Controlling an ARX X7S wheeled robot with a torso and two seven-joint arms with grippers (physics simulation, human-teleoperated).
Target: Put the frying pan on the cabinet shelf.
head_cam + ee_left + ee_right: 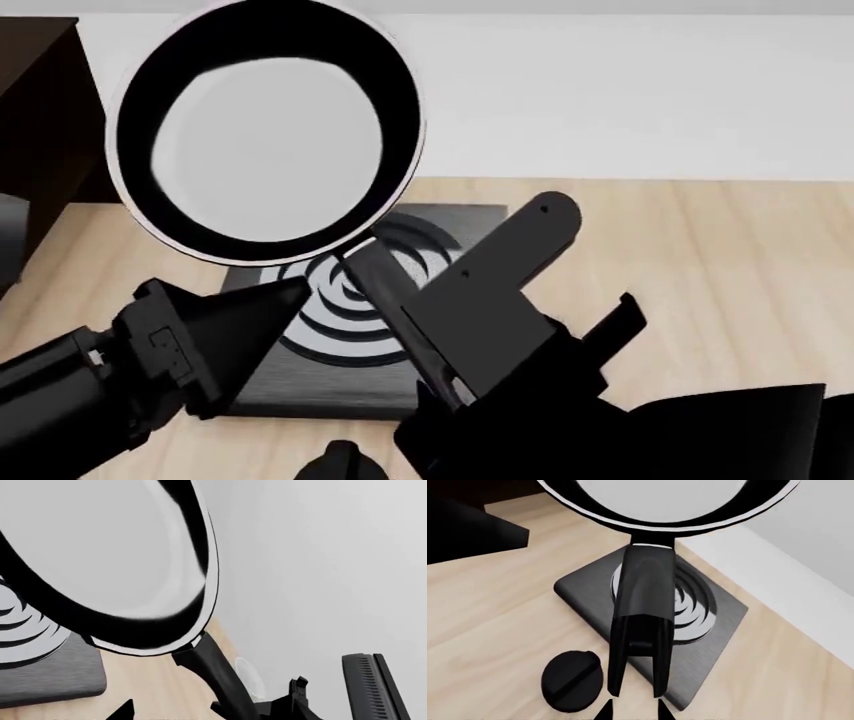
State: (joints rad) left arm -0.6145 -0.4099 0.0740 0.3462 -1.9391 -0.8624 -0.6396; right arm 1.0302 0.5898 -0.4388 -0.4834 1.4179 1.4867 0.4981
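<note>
Holding frying pan (267,150) aloft over hob plate (387,350), right tool (634,707)

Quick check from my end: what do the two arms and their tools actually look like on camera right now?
Both arms are matte black and blocky, with no cables or sleeves visible. In the head view the left arm has a tapered, angular housing with faint panel outlines; the right arm ends in a flat rounded bar with small pale fastener dots. The left tool shows a ribbed black finger.

The small round frying pan (267,150) has a white rim, a black inner wall, a glossy pale-grey bottom and a black handle. The square hob plate (407,375) is dark grey-black, patterned with white concentric rings. The wooden table (721,270) is light tan.
</note>
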